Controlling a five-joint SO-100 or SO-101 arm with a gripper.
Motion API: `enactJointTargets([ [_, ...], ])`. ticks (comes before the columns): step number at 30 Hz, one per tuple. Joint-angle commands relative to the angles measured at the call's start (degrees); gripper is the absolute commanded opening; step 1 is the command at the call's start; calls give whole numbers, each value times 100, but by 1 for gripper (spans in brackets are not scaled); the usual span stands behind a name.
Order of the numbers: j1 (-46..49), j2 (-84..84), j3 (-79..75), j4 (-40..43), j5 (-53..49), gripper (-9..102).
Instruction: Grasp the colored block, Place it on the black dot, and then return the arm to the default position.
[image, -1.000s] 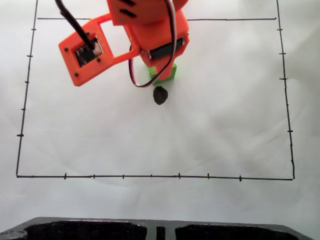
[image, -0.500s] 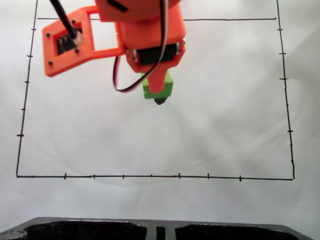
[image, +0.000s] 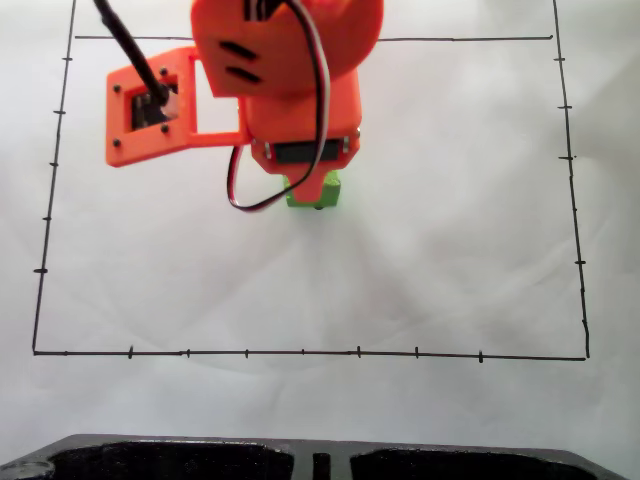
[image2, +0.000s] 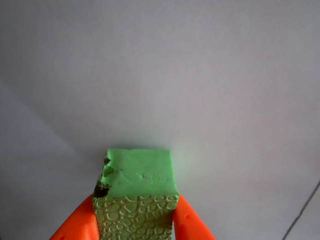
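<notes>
A white paper sheet (image: 450, 250) bordered by thin black lines fills the fixed view. The orange plastic arm (image: 285, 85) hangs over its upper middle. In the wrist view, the gripper (image2: 136, 220) clamps the small bright green crackle-textured cube (image2: 140, 180) between both orange fingers (image2: 187, 222), low over the paper. The black dot is hidden.

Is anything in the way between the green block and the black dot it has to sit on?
Nothing visible is. The gripper already holds the green block between its orange fingers, and in the fixed view the block sits where the black dot is, so the dot is hidden under it. Around it is just bare white paper.
</notes>
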Motion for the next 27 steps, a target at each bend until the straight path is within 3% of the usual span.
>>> enactJointTargets([
  [1, -70, -18, -193, -88, 18, 14],
  [15, -35, 26, -132, -44, -167, 26],
  [21, -97, 571, -123, 501, -299, 38],
  [27, -158, 1731, -9, 1107, -756, 41],
])
